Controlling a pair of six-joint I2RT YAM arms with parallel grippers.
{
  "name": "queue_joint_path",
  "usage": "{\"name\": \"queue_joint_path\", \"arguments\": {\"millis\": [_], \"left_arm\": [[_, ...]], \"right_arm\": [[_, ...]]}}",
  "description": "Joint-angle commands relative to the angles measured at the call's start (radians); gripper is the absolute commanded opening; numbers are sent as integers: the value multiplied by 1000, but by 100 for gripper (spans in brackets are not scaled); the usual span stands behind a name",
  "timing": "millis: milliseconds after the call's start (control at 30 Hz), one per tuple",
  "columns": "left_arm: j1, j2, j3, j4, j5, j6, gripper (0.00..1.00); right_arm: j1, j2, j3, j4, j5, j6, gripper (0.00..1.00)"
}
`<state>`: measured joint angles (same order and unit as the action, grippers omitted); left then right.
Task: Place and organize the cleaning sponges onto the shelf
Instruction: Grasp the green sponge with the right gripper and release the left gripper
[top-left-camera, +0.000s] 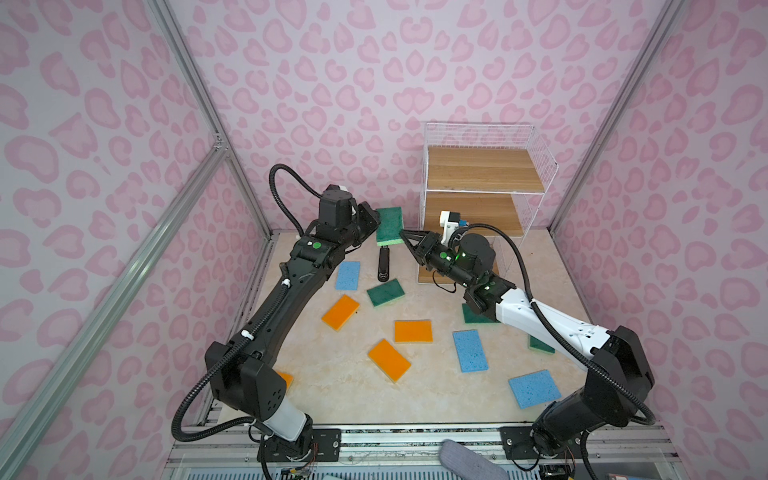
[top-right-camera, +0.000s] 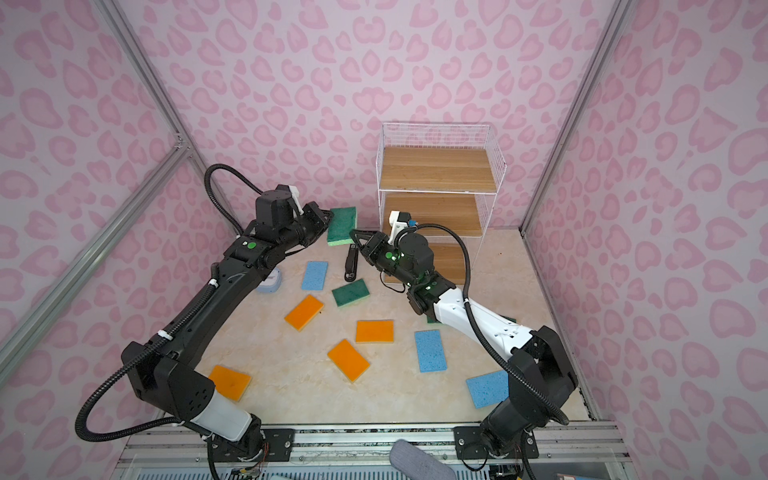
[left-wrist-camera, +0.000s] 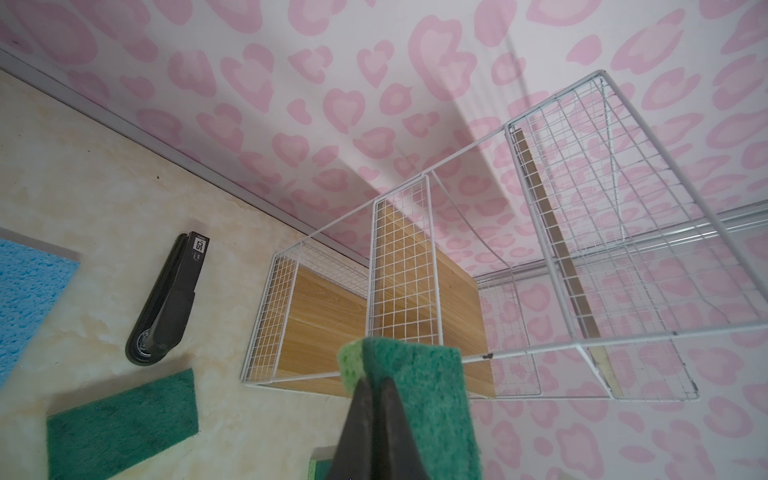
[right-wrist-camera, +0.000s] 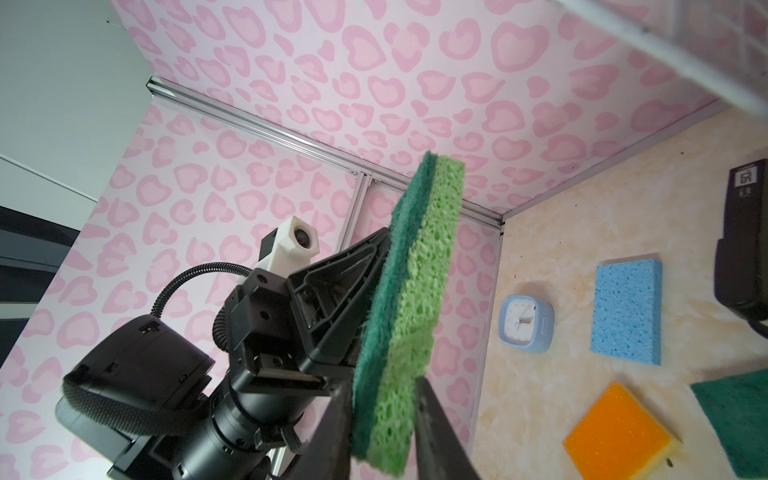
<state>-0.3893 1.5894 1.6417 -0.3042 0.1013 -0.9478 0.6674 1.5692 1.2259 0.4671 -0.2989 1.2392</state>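
A green sponge (top-left-camera: 390, 224) (top-right-camera: 342, 224) hangs in the air left of the shelf (top-left-camera: 484, 168) (top-right-camera: 436, 168), dark green face up. My left gripper (top-left-camera: 376, 220) (left-wrist-camera: 372, 376) is shut on its left edge. From the other side, my right gripper (top-left-camera: 403, 235) (right-wrist-camera: 382, 384) is closing across its near right end, one finger on each face (right-wrist-camera: 415, 299). All the shelf boards that show are bare. On the table lie several sponges: blue (top-left-camera: 348, 275), green (top-left-camera: 385, 292), orange (top-left-camera: 340, 311), orange (top-left-camera: 389, 359), blue (top-left-camera: 470, 350).
A slim black bar (top-left-camera: 383, 262) lies just below the held sponge. A small light-blue clock (top-right-camera: 270, 284) sits beside my left forearm. Two green sponges (top-left-camera: 476, 316) are partly hidden under my right arm. Pink walls enclose the table on three sides.
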Motion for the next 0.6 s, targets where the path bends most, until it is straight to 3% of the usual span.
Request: {"name": "queue_joint_path", "arguments": {"millis": [0, 67, 133, 200, 267, 567], "left_arm": [[-1, 4, -1, 21, 10, 8, 3], [0, 4, 1, 25, 20, 13, 3], [-1, 4, 2, 29, 36, 23, 18], [-1, 4, 11, 26, 50, 40, 63], [0, -5, 19, 10, 47, 64, 100], [52, -181, -122, -43, -13, 194, 98]], "right_arm": [[0, 5, 2, 32, -13, 1, 16], [1, 1, 1, 25, -11, -5, 12], [0, -8, 0, 14, -9, -11, 10], [0, -21, -1, -2, -8, -22, 9], [2, -36, 1, -30, -9, -39, 8], [1, -171, 59, -337, 3, -228, 8]]}}
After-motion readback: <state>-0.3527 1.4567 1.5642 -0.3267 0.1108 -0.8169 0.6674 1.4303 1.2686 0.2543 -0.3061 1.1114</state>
